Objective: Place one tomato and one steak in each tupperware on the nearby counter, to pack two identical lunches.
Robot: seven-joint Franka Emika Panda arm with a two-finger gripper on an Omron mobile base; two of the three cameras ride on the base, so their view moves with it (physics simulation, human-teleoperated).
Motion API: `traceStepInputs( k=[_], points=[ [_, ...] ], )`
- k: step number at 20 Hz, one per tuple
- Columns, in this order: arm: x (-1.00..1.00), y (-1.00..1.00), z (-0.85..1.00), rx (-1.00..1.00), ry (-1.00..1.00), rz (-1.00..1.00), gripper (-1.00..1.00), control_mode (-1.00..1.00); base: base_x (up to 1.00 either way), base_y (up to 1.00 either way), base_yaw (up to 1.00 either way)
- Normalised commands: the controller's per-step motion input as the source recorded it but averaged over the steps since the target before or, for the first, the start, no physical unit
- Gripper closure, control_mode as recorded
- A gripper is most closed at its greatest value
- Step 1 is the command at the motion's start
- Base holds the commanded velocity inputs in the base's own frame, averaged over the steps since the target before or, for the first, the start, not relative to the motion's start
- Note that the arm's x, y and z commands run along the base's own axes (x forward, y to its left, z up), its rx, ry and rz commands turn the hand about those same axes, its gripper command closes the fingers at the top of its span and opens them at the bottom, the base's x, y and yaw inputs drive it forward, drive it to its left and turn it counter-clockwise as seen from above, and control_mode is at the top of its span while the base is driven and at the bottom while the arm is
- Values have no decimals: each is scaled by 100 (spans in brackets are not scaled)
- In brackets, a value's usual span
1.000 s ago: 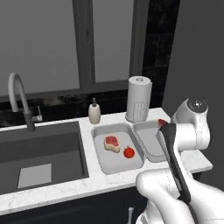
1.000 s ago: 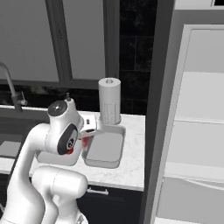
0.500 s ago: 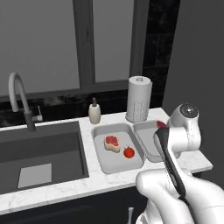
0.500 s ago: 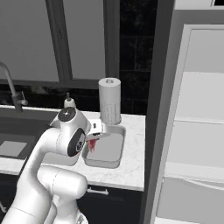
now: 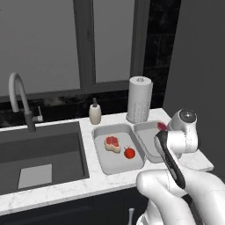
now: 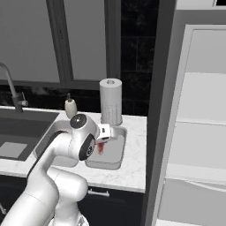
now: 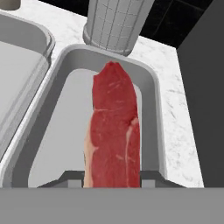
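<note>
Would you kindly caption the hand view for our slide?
Gripper holds a raw steak above the empty right tupperware.

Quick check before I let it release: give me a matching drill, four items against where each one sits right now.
Items:
1. tomato
2. red steak
3. soap bottle
4. paper towel roll

Places:
A. behind the right tupperware
B. held in the tool over the right tupperware
C. in the left tupperware beside another steak
D. behind the left tupperware

Pairs: 1-C, 2-B, 3-D, 4-A
</note>
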Motion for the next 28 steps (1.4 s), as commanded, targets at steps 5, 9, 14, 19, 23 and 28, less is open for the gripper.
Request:
traceStepInputs(
  k=[5,9,14,19,23,28],
  points=[
    [42,-10,-27,0,0,0,100,-100,0,0,0],
    [46,-2,-32,0,3,0,100,-100,0,0,0],
    [32,0,-43,-1,0,0,100,-100,0,0,0],
    [15,0,-16,0,1,0,-100,-100,0,0,0],
    [2,0,12,0,6,0,-100,-100,0,0,0],
    [5,0,34,0,5,0,-100,-100,0,0,0]
  ],
)
